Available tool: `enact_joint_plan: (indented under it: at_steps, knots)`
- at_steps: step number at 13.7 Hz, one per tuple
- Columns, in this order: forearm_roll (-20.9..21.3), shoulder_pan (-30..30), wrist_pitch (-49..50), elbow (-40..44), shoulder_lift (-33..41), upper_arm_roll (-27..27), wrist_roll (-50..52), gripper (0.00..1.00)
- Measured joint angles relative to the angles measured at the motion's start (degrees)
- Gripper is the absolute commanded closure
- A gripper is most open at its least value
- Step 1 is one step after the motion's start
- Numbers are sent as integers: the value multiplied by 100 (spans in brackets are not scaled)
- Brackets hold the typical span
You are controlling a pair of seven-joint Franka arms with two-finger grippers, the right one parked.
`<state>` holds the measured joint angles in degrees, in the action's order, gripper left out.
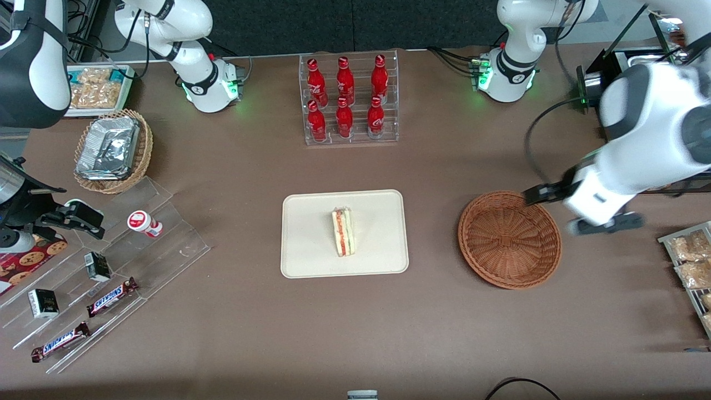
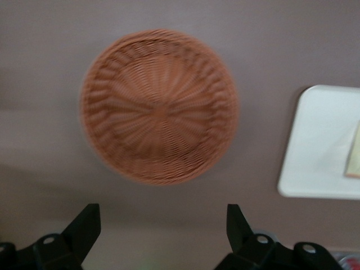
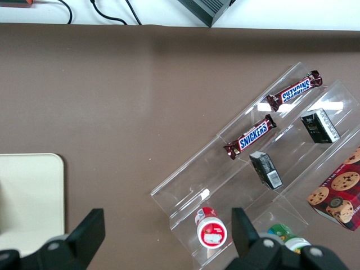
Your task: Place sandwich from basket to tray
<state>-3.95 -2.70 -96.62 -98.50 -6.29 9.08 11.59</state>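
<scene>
Your surface (image 1: pixel 233 333) carries the tray (image 1: pixel 311 261) with the basket (image 1: pixel 509 239) beside it toward the working arm's end, basket holding nothing. Your hand (image 2: pixel 163 225) hangs released above the basket's edge; the sandwich (image 1: pixel 343 231) lies on the tray's middle.

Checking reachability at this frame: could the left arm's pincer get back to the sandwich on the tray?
Probably yes. The pincer is open above the table beside the basket, and nothing stands over the sandwich, which lies exposed on the tray.
</scene>
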Motion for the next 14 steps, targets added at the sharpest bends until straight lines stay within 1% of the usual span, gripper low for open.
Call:
enact_joint_plan:
  at_steps: [3, 6, 11, 14]
  knots:
    - [3, -527, 396, -196, 632, -10, -739, 1]
    - [6, -661, 603, -168, 1099, -8, -902, 0]
    - [167, -660, 1072, 386, 1223, 44, -902, 0]
    - [189, -661, 1110, 444, 1218, 44, -903, 0]
